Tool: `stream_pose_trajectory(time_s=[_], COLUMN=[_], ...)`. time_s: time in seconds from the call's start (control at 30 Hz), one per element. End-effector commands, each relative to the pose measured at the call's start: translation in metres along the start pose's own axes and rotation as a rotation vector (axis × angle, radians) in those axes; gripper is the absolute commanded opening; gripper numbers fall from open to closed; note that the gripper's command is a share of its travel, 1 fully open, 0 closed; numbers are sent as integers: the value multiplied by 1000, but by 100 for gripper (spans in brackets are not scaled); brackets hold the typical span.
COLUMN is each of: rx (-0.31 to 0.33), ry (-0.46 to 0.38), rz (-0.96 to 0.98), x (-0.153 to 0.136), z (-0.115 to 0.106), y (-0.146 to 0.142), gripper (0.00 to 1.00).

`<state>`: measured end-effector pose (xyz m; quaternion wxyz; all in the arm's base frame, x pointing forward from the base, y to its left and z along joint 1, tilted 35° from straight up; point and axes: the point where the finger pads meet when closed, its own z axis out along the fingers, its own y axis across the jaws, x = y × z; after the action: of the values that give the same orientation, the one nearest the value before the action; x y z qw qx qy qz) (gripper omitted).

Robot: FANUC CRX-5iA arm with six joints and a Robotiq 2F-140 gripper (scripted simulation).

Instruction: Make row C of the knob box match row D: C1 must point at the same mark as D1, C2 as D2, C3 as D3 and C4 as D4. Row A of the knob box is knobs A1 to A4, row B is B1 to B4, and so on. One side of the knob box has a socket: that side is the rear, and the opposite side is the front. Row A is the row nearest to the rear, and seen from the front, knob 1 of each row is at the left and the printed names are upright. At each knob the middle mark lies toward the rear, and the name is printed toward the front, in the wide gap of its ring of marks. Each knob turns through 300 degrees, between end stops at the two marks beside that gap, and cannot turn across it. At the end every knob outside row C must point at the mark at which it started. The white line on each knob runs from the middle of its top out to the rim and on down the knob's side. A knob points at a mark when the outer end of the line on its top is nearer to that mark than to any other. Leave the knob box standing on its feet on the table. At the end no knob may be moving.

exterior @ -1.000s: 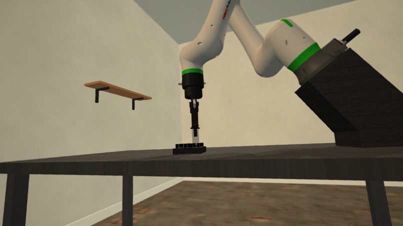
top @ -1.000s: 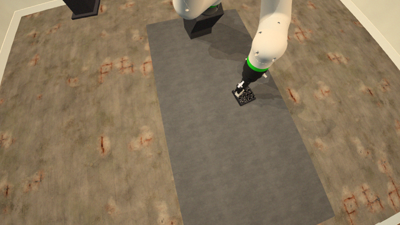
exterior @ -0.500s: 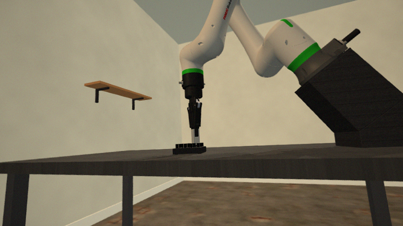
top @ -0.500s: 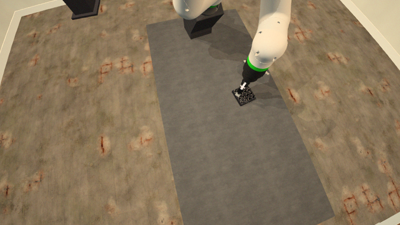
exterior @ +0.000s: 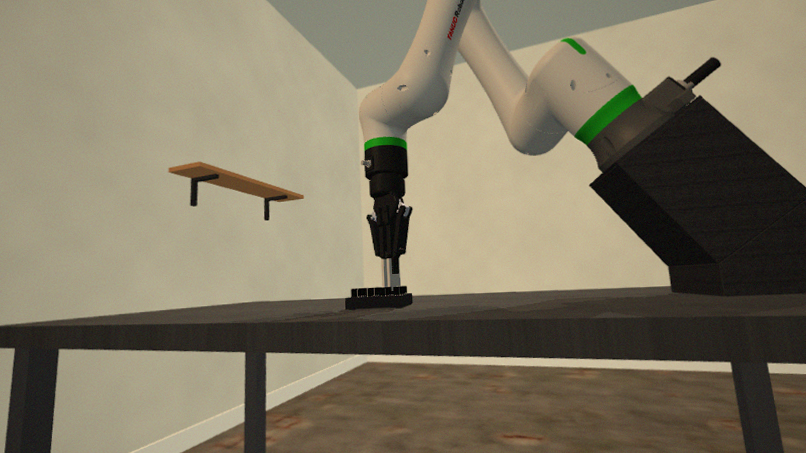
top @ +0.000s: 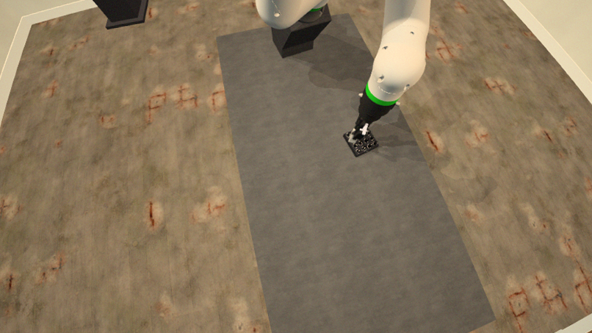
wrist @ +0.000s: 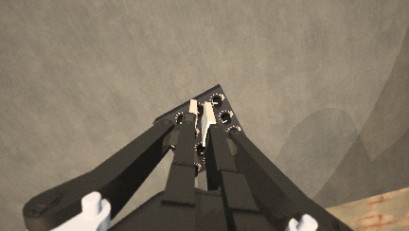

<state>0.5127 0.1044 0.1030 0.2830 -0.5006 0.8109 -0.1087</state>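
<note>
1. Wrist view: the black gripper's (top: 353, 137) (exterior: 390, 283) (wrist: 201, 108) pale pads stand nearly together; whether they clamp a knob, I cannot tell.
2. Beneath sits the black, square knob box (top: 357, 153) (exterior: 366, 302) (wrist: 166, 115), upright on the grey table (top: 289, 165) (exterior: 215, 332) (wrist: 118, 57).
3. Row C's matches are unreadable; progress stays unclear.

The claw (exterior: 391, 283) points down, its fingertips at the knob box (exterior: 378, 301). This box stands well inside the edges of the worktop (exterior: 399, 335), flat.
</note>
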Motion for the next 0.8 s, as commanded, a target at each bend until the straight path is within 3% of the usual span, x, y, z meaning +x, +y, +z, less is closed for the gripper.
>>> stream_pose_trajectory(time_s=[0.0,0.77], rx=[-10,-9], ry=[-2,-5], rz=[-91,-540], x=[0,0], z=[0,0], y=[0,0], gripper=[5,5])
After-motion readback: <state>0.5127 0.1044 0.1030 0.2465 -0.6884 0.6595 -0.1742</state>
